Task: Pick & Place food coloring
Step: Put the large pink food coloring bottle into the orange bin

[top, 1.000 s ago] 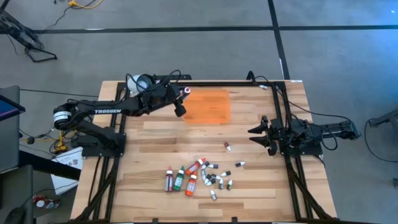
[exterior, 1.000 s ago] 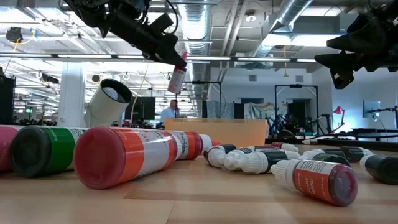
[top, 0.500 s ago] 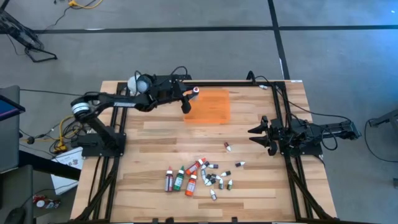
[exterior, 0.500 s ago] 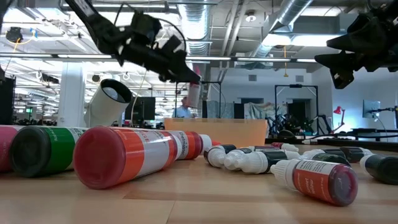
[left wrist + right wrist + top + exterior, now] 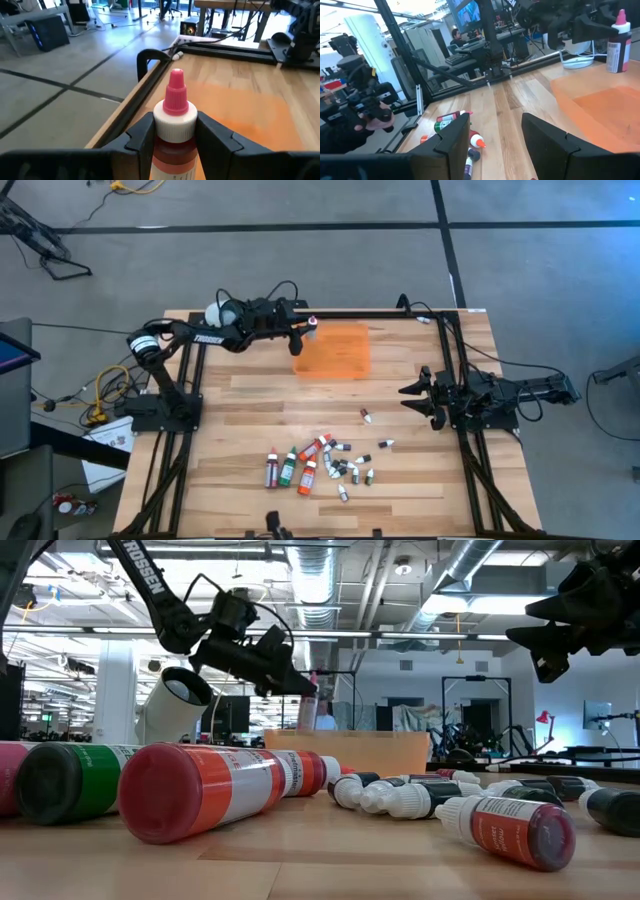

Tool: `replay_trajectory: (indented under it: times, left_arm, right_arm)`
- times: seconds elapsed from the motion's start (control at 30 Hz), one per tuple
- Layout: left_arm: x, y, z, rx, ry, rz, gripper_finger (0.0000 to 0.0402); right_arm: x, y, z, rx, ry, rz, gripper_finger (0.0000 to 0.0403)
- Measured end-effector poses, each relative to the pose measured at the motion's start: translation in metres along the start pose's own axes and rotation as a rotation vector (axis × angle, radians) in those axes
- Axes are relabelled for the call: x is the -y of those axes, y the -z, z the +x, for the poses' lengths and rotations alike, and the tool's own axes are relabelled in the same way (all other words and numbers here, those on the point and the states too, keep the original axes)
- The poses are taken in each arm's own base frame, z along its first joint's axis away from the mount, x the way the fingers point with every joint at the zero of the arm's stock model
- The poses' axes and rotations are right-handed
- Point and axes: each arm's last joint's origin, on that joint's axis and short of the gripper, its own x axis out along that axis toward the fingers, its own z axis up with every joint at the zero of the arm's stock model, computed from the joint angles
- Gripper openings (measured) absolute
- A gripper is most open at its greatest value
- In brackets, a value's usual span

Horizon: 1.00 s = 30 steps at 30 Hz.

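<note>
My left gripper (image 5: 300, 338) is shut on a red food coloring bottle (image 5: 174, 125) with a white cap and a pink nozzle. It holds the bottle over the far left corner of the orange bin (image 5: 333, 350). The same bottle (image 5: 619, 40) shows upright in the right wrist view and as a pale bottle (image 5: 308, 708) in the low view. The other food coloring bottles (image 5: 320, 463) lie on their sides in a cluster near the table's near edge. My right gripper (image 5: 412, 392) waits open at the table's right side, touching nothing. My left gripper pinches the bottle between its two fingers (image 5: 141, 136), which sit on either side of the white cap's lower rim and the shoulder (image 5: 172, 142). The bottle stands upright, nozzle up. Whether its base touches the bin I cannot tell.
One small bottle (image 5: 366, 416) lies alone between the bin and the cluster, and another (image 5: 386, 443) lies to its right. A white round object (image 5: 218, 313) sits at the far left corner. Black frame rails run along the table's left, far and right edges.
My left gripper has moved a little toward the table's right and far edge and come down over the bin's far left corner. The bottle it holds has turned from tilted to upright. It has stayed shut on the bottle.
</note>
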Motion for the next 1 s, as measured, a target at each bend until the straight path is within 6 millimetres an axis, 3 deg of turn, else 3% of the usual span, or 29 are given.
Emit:
replay_trajectory:
  times: [0.27, 0.67, 1.0]
  left_arm:
    - [-0.005, 0.004, -0.002, -0.025, 0.012, 0.019, 0.0115]
    - [-0.006, 0.024, 0.013, -0.009, 0.028, 0.034, 0.0115]
    - [-0.009, 0.028, 0.014, -0.028, -0.088, 0.026, 0.0115]
  right_arm:
    - [0.000, 0.000, 0.000, 0.000, 0.000, 0.000, 0.0173]
    - [0.000, 0.000, 0.000, -0.001, 0.000, 0.001, 0.0173]
    - [0.000, 0.000, 0.000, -0.001, 0.000, 0.001, 0.0173]
